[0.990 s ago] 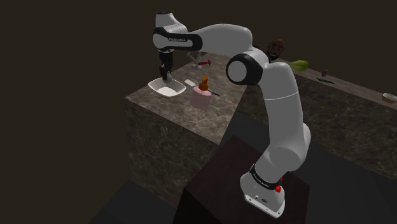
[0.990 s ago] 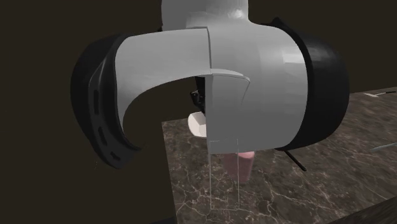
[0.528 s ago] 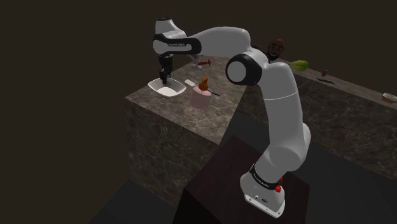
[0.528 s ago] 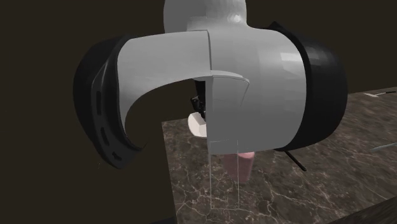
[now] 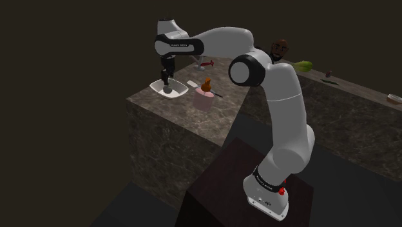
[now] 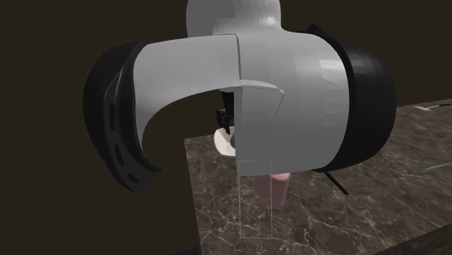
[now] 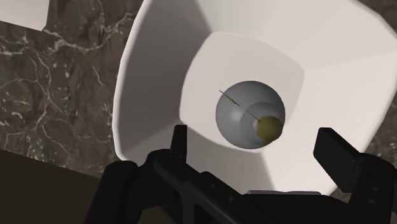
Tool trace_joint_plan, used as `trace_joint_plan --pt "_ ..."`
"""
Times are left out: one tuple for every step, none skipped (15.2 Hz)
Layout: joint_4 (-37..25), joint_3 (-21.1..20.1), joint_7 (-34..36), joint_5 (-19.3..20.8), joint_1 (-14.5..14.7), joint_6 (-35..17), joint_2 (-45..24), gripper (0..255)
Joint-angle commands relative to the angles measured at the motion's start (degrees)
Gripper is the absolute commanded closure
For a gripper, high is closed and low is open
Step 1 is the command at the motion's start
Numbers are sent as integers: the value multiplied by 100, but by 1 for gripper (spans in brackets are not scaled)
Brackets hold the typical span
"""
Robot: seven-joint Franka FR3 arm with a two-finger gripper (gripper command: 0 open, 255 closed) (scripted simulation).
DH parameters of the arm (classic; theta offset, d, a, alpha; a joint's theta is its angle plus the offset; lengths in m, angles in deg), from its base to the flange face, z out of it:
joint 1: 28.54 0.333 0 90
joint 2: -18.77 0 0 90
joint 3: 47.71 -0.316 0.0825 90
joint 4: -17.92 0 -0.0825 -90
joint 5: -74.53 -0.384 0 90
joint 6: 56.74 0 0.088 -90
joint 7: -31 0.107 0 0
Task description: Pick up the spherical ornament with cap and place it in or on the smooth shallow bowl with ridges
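Lowered a touch since earlier, gripper (image 5: 166, 78) clear of the bowl (image 7: 147, 70); grey ball (image 7: 245, 111) left behind in it, plainly in sight under the fingertips in the shoulder view; arm otherwise posed much as before.

Fingers (image 7: 180, 139) spread wide apart, clasping nothing; ball straight below the gap between them, touching neither, resting on the flat white floor of the bowl; dull gold cap (image 7: 270, 128) tipped sideways toward one finger rather than up at the hand; thin dark line across the grey surface beside the cap.

Bowl white, with sloped walls flaring out past both fingers; set on a dark veined counter (image 5: 193, 119), near its edge on the shoulder view's left.

Just past the fingers on the shoulder view's right: small white flat piece (image 5: 192, 84) beside the bowl, then a pink cup (image 5: 205, 97) with something brown (image 5: 207, 84) standing in it; both apart from the fingers and untouched. Farther back from the fingers, a small red thing (image 5: 207, 64); too small to name.

In the second exterior view, a big white and black joint (image 6: 290, 101) up close; past its edge, a sliver of the dark hand above a sliver of white bowl, pink cup lower down on the counter.
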Motion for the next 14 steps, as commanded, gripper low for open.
trace_joint_plan --pt "0 0 0 0 0 0 0 0" --pt "0 0 0 0 0 0 0 0" --pt "-155 -4 -9 -5 17 177 20 0" --pt "-328 -7 -19 -10 35 361 30 0" --pt "-522 -10 -30 -15 52 553 28 0" --pt "-692 -12 -40 -18 66 711 16 0" --pt "-692 -12 -40 -19 66 711 15 0" --pt "-687 -12 -40 -19 66 709 18 0" --pt "-691 -12 -40 -19 66 711 16 0" --pt "-692 -12 -40 -19 66 711 16 0" --pt "-692 -12 -40 -19 66 711 15 0" --pt "-692 -12 -40 -19 66 711 15 0" --pt "-692 -12 -40 -19 66 711 15 0" --pt "-692 -12 -40 -19 66 711 15 0"
